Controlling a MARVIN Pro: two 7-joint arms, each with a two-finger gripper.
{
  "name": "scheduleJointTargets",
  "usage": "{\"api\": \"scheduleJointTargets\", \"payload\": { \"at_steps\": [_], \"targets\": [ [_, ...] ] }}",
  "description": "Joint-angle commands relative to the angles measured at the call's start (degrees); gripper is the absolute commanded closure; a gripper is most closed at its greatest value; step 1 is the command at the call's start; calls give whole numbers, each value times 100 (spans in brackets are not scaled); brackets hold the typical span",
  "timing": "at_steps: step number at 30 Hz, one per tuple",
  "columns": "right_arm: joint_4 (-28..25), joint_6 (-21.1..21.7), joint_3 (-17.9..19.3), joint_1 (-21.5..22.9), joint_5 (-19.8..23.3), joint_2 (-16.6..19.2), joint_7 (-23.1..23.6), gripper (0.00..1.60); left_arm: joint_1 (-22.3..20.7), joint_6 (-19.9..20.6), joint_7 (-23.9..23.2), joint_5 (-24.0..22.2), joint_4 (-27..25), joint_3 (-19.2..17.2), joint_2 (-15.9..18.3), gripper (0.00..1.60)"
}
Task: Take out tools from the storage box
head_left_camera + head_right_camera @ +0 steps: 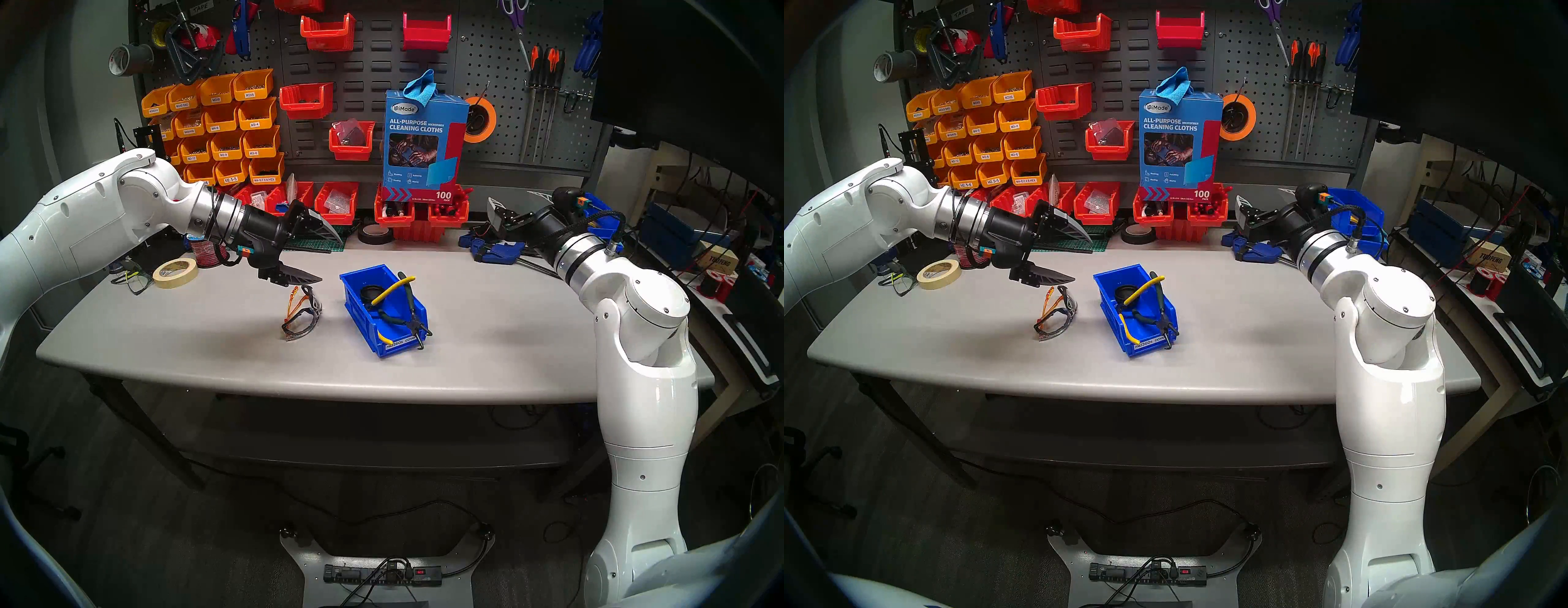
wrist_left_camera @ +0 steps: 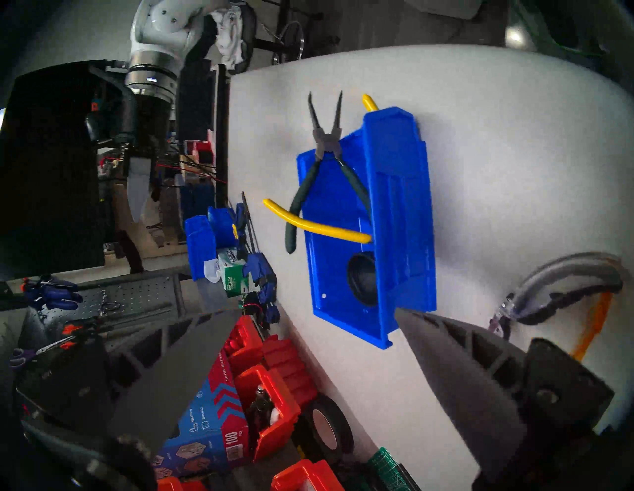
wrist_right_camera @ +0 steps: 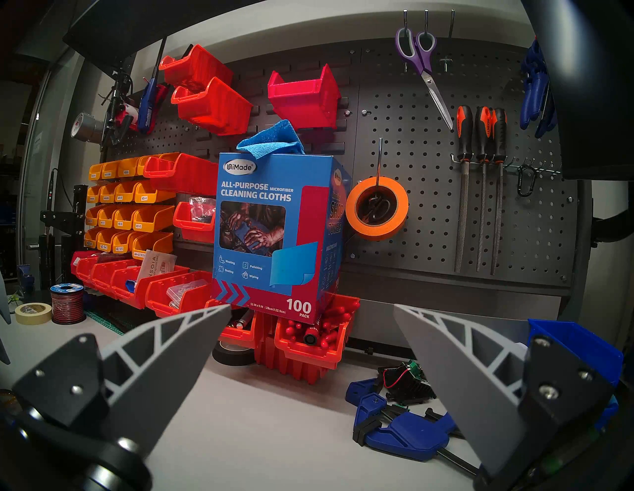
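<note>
Even overhead light, soft shadows, dark fisheye rims, blurry left wrist view.

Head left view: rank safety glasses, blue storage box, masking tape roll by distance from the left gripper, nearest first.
From the left gripper, which is open:
1. Safety glasses, on the table just below its lower finger.
2. Blue storage box, to the gripper's right, past the glasses.
3. Masking tape roll, back toward the left arm's side, near the table's left end.
</note>
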Motion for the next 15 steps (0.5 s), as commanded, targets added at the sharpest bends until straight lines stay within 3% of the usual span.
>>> {"api": "scheduleJointTargets", "payload": {
  "at_steps": [1,7,15],
  "targets": [
    [-61,-13,-2,68,4,-2,5,0,367,132,308,-1380,-246,141,28,0],
    [-62,-13,4,69,-11,-13,18,0,561,375,450,-2211,-455,312,22,0],
    [-63,-11,13,74,-34,-34,37,0,782,1115,637,-3787,-893,495,9,0]
  ]
}}
